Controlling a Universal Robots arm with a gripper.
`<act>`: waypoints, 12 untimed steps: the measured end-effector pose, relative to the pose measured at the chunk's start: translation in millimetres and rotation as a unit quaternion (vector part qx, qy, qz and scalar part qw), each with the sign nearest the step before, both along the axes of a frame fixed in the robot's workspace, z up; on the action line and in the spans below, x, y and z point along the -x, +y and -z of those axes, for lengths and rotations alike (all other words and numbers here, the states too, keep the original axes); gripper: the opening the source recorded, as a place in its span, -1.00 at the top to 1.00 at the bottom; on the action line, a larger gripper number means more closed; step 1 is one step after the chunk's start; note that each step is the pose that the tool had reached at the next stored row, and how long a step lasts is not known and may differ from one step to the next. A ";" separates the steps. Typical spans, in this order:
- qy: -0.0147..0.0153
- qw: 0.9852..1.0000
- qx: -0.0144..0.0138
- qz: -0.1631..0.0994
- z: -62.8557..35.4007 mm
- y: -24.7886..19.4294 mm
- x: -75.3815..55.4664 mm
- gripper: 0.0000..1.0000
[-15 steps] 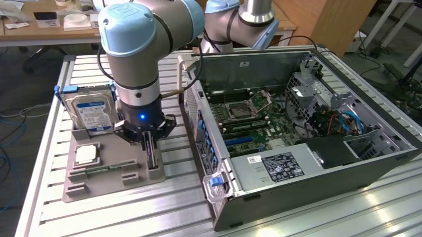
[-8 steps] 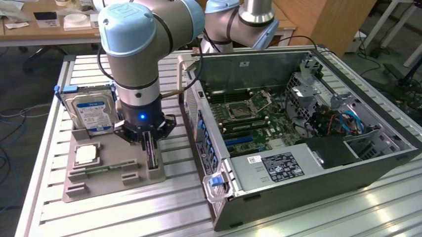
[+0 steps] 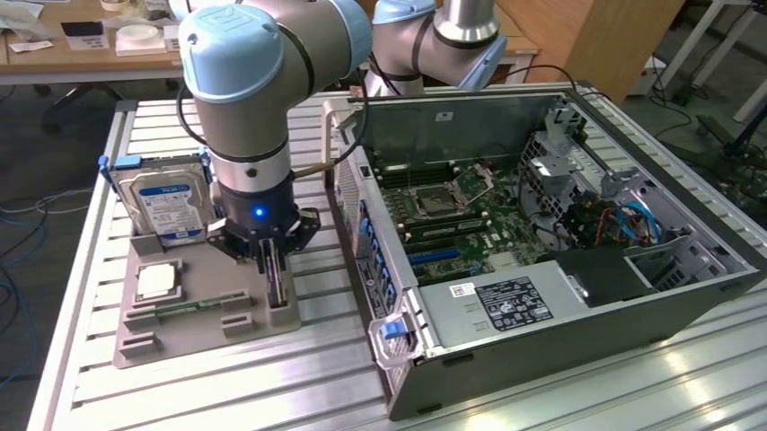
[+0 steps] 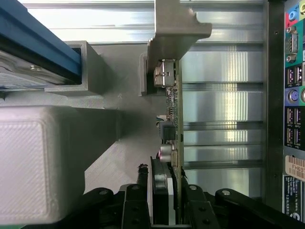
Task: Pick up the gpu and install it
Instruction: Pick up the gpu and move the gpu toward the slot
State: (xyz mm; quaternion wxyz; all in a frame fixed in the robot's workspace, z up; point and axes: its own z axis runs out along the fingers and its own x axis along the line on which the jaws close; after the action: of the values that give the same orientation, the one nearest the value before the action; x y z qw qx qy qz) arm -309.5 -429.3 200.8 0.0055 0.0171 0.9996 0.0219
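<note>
Slatted worktop (image 3: 180,400), open computer case (image 3: 540,233) on the exterior view's right. Pick-up step: hand (image 3: 273,262) clamped on the gpu (image 3: 280,292), which stands on edge in the grey holder (image 3: 180,346) on that view's left. Freeing it likely wants a straight, untilted pull.

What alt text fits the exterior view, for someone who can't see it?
The robot arm's gripper, pointing down, clasps the gpu, which stands on edge in a gray tray. An open computer case lies at the exterior view's right.
</note>
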 end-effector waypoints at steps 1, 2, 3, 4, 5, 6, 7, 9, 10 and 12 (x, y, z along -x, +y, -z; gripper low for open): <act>0.000 1.000 0.000 0.000 0.0 0.0 0.0 0.32; 0.000 1.000 0.000 0.000 -0.1 0.0 0.0 0.32; 0.000 1.000 0.000 0.000 -0.1 0.0 -0.1 0.32; 0.000 1.000 0.000 0.000 -0.1 0.0 -0.1 0.32; 0.000 1.000 0.000 0.000 -0.1 -0.1 -0.2 0.32; 0.000 1.000 0.000 0.000 0.0 0.0 -0.4 0.32; 0.000 1.000 0.000 0.000 -0.1 -0.1 -0.7 0.34; 0.000 1.000 0.000 0.000 0.0 0.0 -1.0 0.44; 0.000 1.000 0.000 0.000 0.0 0.0 -1.3 0.44; 0.000 1.000 0.000 0.000 0.0 0.0 -1.7 0.44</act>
State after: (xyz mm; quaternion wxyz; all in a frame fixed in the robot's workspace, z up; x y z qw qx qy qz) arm -307.8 -429.3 200.8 0.0053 0.0171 0.9996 0.0218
